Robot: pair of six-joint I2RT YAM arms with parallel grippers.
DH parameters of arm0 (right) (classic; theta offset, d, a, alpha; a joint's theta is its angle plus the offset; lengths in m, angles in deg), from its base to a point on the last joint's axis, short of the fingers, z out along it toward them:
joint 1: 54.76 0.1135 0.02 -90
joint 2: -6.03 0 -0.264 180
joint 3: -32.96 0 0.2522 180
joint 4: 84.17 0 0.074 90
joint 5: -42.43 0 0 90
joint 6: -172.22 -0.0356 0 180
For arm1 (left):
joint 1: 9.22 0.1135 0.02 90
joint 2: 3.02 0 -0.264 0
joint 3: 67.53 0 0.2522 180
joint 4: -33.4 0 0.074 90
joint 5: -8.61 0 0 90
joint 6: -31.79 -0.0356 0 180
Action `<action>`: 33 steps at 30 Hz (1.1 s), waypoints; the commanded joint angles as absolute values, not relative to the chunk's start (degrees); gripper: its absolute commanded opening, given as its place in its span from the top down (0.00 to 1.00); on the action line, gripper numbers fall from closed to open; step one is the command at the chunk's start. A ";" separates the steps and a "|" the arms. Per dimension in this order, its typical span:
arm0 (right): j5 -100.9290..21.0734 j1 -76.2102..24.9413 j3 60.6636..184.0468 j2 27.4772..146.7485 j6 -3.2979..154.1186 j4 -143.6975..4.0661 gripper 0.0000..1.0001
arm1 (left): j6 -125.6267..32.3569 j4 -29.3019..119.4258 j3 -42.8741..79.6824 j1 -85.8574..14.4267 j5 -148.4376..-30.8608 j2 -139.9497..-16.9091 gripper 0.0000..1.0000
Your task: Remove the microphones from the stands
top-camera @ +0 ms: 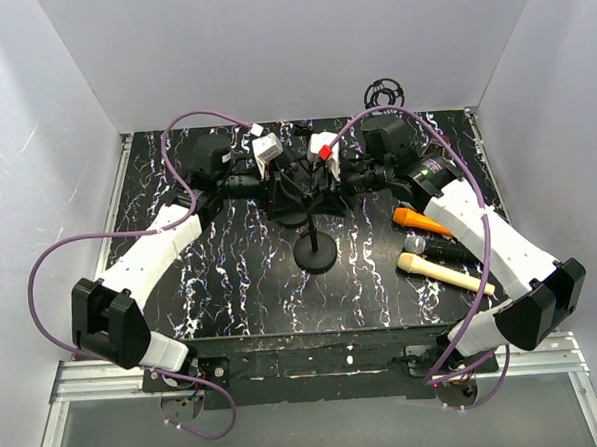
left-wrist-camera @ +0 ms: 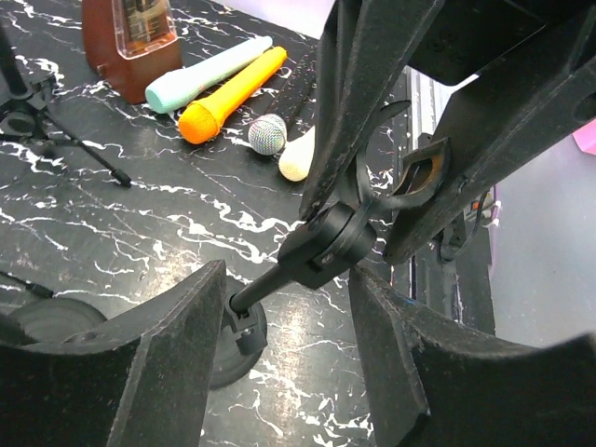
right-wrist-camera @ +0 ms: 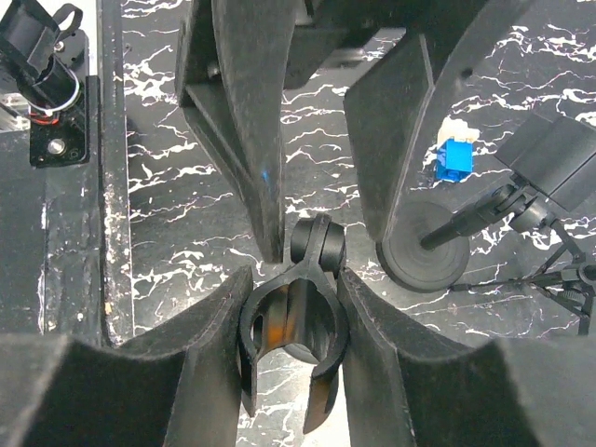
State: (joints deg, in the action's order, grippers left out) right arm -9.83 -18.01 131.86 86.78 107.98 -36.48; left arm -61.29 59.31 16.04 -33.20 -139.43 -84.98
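Microphones (left-wrist-camera: 237, 88): four lie flat on the desk (left-wrist-camera: 140, 214), right of the stand (top-camera: 315, 251); its clip (right-wrist-camera: 293, 326) appears empty.
Handling: judged rigid, light, smooth; grasp mid-handle, clear of the grille.
Axis: horizontal, heads toward the stand.
Right end effector (right-wrist-camera: 296, 289): clamped on the clip.
Left end effector (left-wrist-camera: 287, 279): open, straddling the stand's joint.
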 commanded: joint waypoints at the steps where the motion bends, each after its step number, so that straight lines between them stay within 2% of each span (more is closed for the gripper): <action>1: -10.21 -17.76 131.71 88.56 110.88 -31.65 0.84 | -62.53 55.70 17.78 -34.88 -139.22 -86.51 0.47; 3: -10.13 -17.67 130.66 88.47 110.97 -31.83 0.84 | -61.12 53.33 18.13 -35.49 -139.48 -87.22 0.53; 6: -10.13 -17.85 128.29 88.82 110.70 -32.35 0.84 | -60.85 51.92 18.74 -36.46 -140.62 -88.54 0.70; 13: -9.69 -17.76 124.16 91.11 110.18 -33.58 0.85 | -60.41 49.01 16.29 -37.34 -142.21 -90.12 0.99; 20: -9.51 -17.67 121.35 93.74 109.74 -33.76 0.89 | -71.39 54.72 11.11 -37.34 -141.24 -89.77 1.00; 33: -10.65 -17.76 114.31 96.82 109.82 -34.29 0.96 | -75.44 54.81 5.91 -37.34 -139.22 -88.89 1.00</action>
